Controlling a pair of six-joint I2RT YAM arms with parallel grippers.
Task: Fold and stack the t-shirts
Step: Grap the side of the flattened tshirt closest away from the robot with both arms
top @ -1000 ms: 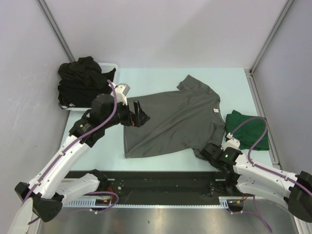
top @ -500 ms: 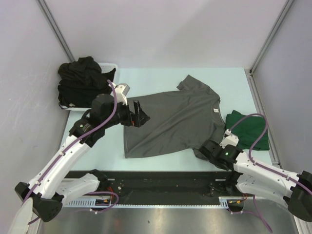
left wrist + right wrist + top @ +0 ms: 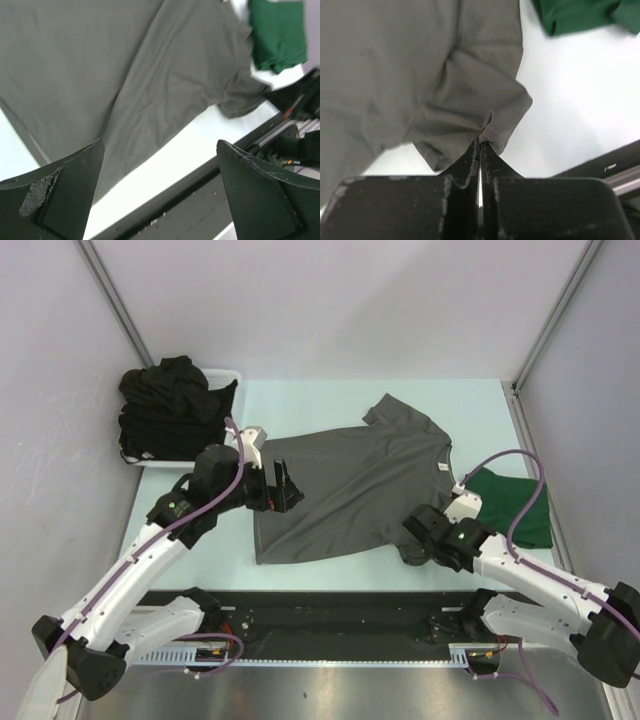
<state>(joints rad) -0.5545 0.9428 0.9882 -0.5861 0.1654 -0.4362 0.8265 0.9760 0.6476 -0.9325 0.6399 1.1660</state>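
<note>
Charcoal grey t-shirt (image 3: 350, 490) lies spread flat on the table (image 3: 320, 405), beside the folded green t-shirt (image 3: 512, 508). The right gripper (image 3: 480, 144) has just pinched shut on its near sleeve hem, so folding can probably begin. The left gripper (image 3: 283, 486) hovers wide open over the hem end.

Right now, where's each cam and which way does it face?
Top external: above, behind the bases, looking down on the table; left arm, right arm show.
Left wrist: over the grey t-shirt, looking down; open left claw frames it.
Right wrist: low at its sleeve; shut right claw pinches it.
Both wrist views share the green t-shirt.
</note>
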